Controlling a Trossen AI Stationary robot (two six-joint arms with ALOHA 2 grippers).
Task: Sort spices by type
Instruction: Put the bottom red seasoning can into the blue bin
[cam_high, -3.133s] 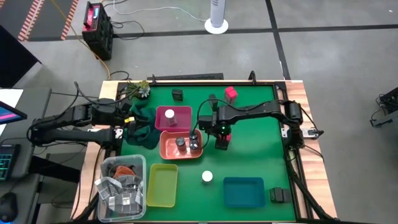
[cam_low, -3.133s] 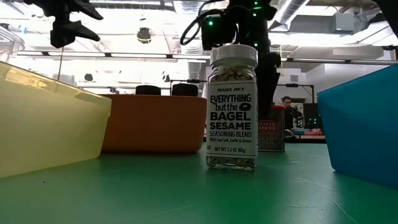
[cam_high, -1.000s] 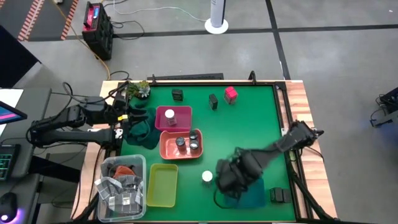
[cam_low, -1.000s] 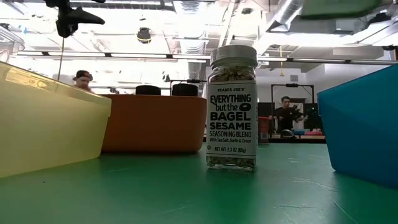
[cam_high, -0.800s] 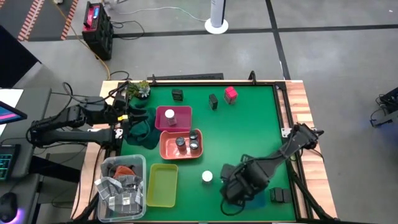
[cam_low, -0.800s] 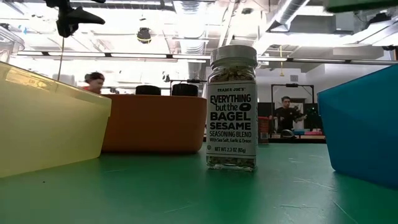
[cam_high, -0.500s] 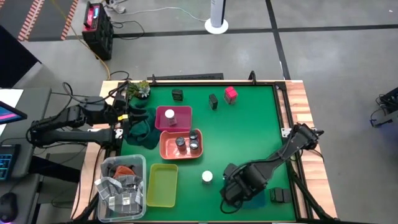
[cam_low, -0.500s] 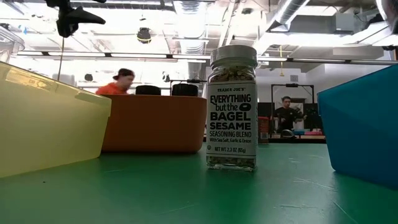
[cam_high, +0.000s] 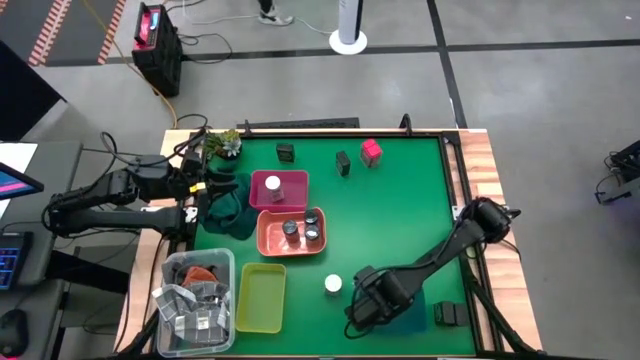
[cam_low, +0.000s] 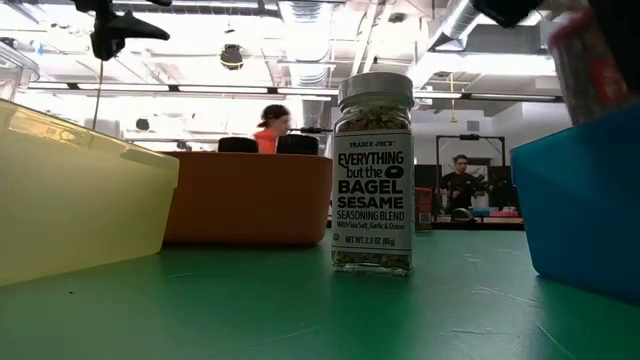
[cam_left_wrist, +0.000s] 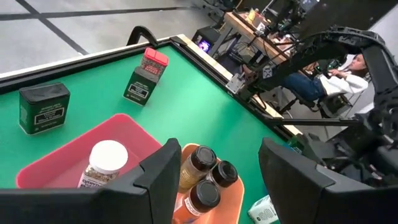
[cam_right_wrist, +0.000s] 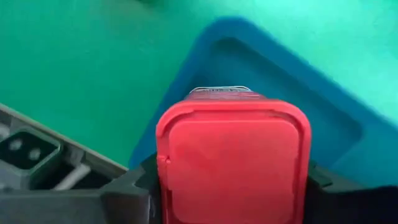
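Red-capped spice box (cam_right_wrist: 233, 158) clamped in right gripper (cam_high: 362, 305) over blue tray (cam_right_wrist: 323, 134), lower centre; next: lower, release. Left gripper (cam_left_wrist: 211, 186) open, idle.

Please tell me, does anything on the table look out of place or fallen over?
Nothing is tipped or spilled. One white-capped jar stands alone on the green mat between the yellow tray and the blue tray, while another jar of this kind already sits in the pink tray.
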